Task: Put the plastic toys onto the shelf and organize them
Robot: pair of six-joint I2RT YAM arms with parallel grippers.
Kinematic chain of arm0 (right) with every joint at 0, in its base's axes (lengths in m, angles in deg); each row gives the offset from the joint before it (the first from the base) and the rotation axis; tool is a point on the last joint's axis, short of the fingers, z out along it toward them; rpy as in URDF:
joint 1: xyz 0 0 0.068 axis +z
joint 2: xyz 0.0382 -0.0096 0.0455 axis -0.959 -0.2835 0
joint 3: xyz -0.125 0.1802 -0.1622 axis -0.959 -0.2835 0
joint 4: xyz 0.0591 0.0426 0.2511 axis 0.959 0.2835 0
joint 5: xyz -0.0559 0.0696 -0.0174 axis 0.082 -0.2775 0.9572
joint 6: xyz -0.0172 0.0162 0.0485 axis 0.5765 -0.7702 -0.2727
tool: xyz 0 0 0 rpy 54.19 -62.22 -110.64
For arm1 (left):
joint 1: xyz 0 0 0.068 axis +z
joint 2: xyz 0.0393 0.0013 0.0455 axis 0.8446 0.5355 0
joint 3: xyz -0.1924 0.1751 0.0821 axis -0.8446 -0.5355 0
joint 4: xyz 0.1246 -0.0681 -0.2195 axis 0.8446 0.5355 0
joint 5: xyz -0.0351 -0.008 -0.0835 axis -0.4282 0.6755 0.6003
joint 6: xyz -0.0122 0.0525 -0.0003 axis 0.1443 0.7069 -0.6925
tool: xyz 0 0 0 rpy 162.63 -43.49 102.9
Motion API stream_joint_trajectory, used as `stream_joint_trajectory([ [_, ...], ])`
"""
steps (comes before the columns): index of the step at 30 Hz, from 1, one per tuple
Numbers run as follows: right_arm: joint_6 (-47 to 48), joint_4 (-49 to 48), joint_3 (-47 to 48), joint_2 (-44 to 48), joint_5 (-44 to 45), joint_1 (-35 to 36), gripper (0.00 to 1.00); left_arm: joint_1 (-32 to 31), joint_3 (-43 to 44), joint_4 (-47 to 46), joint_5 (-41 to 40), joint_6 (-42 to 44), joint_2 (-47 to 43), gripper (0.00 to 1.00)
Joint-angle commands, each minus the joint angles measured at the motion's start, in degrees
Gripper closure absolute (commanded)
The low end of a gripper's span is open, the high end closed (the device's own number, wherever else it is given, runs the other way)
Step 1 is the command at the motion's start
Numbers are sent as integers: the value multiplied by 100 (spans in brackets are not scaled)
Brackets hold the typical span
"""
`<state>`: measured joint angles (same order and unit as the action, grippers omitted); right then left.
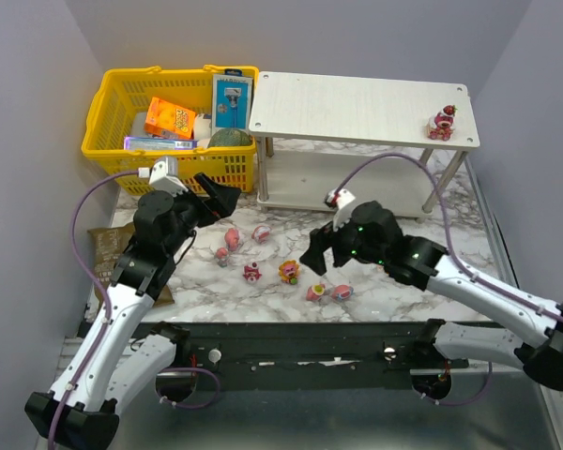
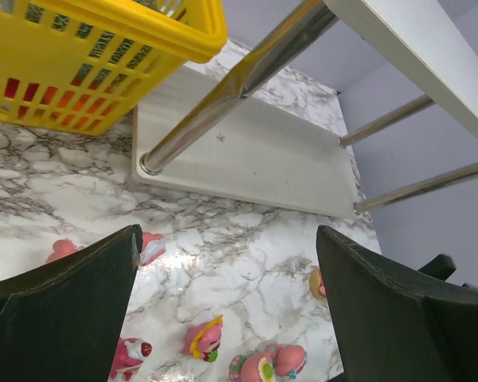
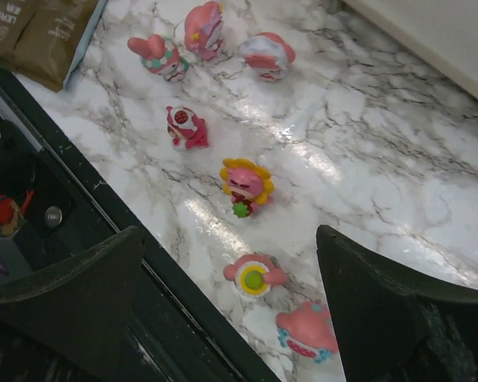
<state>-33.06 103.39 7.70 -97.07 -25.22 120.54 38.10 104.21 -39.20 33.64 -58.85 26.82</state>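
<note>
We've got both open wide: left pincer (image 1: 218,200) near the pink toys (image 1: 233,239) on the counter (image 1: 225,298), right pincer (image 1: 315,260) just beside the flower toy (image 1: 289,272), maybe over it. One bear (image 1: 442,122) sits on the shelf (image 1: 357,98).

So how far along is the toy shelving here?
Done: one red-and-pink figurine stands on top of the shelf. In hand: nothing; the left gripper and right gripper are open and empty. Left: eight toys on the marble table.
</note>
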Motion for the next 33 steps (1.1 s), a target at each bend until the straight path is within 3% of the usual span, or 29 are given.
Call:
stream_joint_trajectory([
  [1, -389, -1077, -89, -744, 1251, 888, 5, -16, -44, 335, -687, 97, -206, 1],
  [8, -389, -1912, 543, -2195, 1516, 1689, 5, -16, 26, 643, -941, 141, -434, 1],
  [17, -1329, -1525, 1502, -3452, 1745, 1786, 7, -16, 448, 1828, -2347, 211, -767, 1],
  [33, -2613, 12, 2776, -5026, 2184, 2084, 23, -16, 273, 2304, -2471, 176, -1058, 1],
])
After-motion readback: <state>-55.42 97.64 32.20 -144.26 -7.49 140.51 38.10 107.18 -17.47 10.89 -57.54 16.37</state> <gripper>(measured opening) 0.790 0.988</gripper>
